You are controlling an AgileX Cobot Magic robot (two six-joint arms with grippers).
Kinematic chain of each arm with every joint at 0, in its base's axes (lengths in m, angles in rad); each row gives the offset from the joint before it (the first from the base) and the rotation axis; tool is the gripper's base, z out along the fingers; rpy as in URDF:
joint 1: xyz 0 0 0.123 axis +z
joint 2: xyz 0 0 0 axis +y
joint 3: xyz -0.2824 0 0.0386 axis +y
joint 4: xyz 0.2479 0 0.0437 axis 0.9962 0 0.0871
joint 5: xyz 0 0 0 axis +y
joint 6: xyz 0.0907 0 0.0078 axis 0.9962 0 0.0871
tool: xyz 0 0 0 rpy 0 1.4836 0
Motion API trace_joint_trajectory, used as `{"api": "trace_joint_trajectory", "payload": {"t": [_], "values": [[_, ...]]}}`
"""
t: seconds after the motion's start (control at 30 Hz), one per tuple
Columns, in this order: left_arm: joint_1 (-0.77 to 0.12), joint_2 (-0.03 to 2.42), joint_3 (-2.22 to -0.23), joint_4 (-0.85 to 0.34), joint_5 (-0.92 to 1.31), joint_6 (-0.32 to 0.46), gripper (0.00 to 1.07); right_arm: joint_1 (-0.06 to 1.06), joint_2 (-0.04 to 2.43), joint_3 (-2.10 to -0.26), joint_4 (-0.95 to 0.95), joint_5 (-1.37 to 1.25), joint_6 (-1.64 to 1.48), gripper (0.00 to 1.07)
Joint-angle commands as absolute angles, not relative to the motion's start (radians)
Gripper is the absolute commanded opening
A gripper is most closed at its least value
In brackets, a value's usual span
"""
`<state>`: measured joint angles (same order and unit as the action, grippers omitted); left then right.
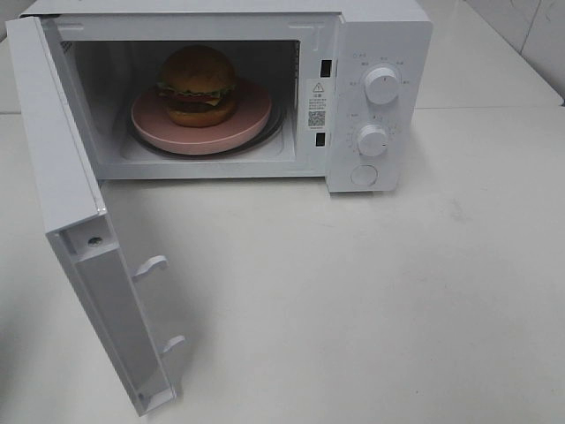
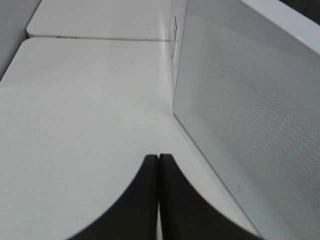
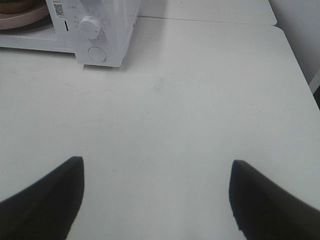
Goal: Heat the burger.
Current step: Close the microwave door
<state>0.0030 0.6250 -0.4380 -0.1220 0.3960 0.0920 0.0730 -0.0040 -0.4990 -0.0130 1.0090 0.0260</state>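
Left gripper [image 2: 158, 158] pinched closed, right gripper [image 3: 156, 161] spread wide, burger [image 1: 198, 84] inside microwave [image 1: 381, 35], well apart.

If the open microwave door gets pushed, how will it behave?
The door looks like a stiff panel hinged at the left, so it should probably swing rather than flex. Its two hooks likely need a firm final press. The microwave might slide slightly.

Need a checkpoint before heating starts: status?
Left tool shut, empty, by the microwave door. Right tool open, empty, above table. Burger on pink plate inside microwave. Door wide open, not yet shut.
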Motion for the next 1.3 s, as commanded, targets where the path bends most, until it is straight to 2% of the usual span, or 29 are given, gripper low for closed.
{"api": "trace_joint_trajectory", "payload": {"t": [0.03,0.17,0.3,0.5,0.67,0.83,1.0,1.03,1.07,1.1,1.17,1.3], "values": [[0.001,0.673,-0.387,-0.157,0.243,0.116,0.0,0.068,-0.03,-0.497,-0.011,0.994,0.032,0.76],[0.001,0.706,-0.343,-0.152,0.141,0.116,0.0,0.068,-0.03,-0.497,-0.011,0.994,0.032,0.76],[0.001,0.754,-0.255,-0.138,-0.103,0.112,0.0,0.068,-0.03,-0.497,-0.011,0.994,0.032,0.76],[0.001,0.81,-0.19,-0.125,-0.287,0.107,0.0,0.068,-0.03,-0.497,-0.011,0.994,0.032,0.76],[0.001,0.871,-0.179,-0.008,-0.428,0.1,0.0,0.068,-0.03,-0.497,-0.011,0.994,0.032,0.76],[0.001,0.937,-0.18,0.036,-0.459,0.042,0.0,0.068,-0.03,-0.497,-0.011,0.994,0.031,0.76],[0.001,1.036,-0.18,0.192,-0.541,-0.035,0.0,0.068,-0.03,-0.497,-0.011,0.994,0.031,0.76],[0.001,1.036,-0.18,0.192,-0.541,-0.035,0.0,0.068,-0.03,-0.497,-0.011,0.994,0.031,0.76],[0.001,1.067,-0.18,0.259,-0.581,-0.075,0.0,0.068,-0.03,-0.497,-0.011,0.994,0.031,0.76],[0.001,1.067,-0.18,0.259,-0.581,-0.075,0.0,0.068,-0.03,-0.497,-0.011,0.994,0.031,0.76],[0.001,1.117,-0.18,0.342,-0.649,-0.125,0.0,0.068,-0.03,-0.497,-0.011,0.994,0.031,0.76],[0.001,1.17,-0.18,0.404,-0.719,-0.167,0.0,0.068,-0.03,-0.497,-0.011,0.994,0.031,0.76]]}}
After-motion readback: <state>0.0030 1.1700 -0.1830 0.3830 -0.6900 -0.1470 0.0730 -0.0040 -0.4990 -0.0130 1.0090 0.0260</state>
